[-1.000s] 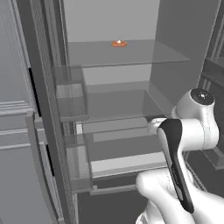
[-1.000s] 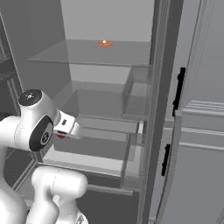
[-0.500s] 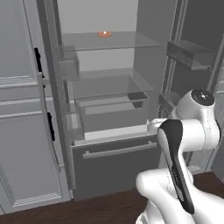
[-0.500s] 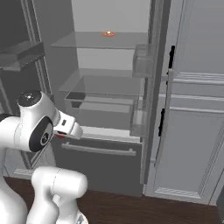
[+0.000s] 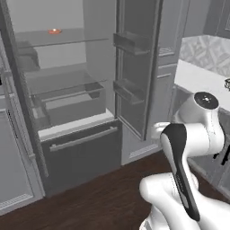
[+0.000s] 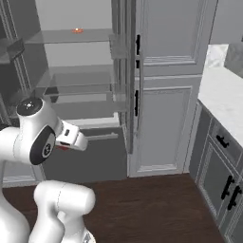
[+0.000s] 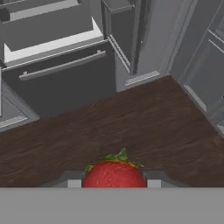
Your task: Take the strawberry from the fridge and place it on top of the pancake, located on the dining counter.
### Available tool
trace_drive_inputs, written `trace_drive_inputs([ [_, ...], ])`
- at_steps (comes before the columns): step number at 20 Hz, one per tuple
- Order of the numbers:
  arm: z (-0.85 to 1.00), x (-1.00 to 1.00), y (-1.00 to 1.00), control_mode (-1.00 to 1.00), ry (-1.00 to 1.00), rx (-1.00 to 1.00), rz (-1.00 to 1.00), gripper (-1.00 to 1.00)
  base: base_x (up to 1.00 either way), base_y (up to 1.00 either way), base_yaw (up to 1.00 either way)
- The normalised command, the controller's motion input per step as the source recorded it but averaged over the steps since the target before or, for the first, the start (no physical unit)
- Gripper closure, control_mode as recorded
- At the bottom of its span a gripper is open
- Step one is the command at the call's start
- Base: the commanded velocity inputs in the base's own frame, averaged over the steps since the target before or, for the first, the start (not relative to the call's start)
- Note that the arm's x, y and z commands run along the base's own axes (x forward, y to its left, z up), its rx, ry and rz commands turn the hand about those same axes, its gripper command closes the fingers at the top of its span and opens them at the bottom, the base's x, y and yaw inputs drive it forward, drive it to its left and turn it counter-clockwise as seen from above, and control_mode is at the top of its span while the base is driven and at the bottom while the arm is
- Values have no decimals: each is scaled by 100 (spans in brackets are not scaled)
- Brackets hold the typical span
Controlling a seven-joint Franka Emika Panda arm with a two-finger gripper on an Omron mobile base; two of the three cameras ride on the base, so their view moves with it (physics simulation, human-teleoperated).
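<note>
My gripper point(image 7: 113, 183) is shut on a red strawberry point(image 7: 113, 174) with green leaves, held over the dark wooden floor. In the right base view a sliver of the strawberry point(image 6: 62, 147) shows under the white hand, in front of the arm. The dark grey fridge point(image 5: 81, 148) stands open to the left, some way off, with pale shelves and its bottom drawer point(image 7: 61, 72) shut. A small orange-red thing point(image 5: 54, 31) lies on the upper glass shelf point(image 6: 77, 31). The pancake and the dining counter are out of view.
The open fridge door point(image 5: 134, 81) with door bins juts toward me. Tall grey cabinets point(image 6: 166, 95) stand right of the fridge. A white marbled wall counter point(image 6: 223, 90) over grey cabinets with black handles runs along the right. Dark wooden floor point(image 7: 131, 122) lies open ahead.
The whole picture has shifted: the base has backed away from the fridge and turned right, so the fridge now sits smaller and to the left. The gripper stays shut on the strawberry.
</note>
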Motion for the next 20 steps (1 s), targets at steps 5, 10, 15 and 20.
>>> trace_drive_inputs([
  [5, 0, 0, 0, 100, 0, 0, 0, 100, -58, -5, -75],
  [10, 0, 0, 0, 100, 0, 0, 0, 100, -20, -20, -82],
  [15, 0, 0, 0, 100, 0, 0, 0, 100, 0, -30, -88],
  [20, 0, 0, 0, 100, 0, 0, 0, 100, 0, -27, -88],
])
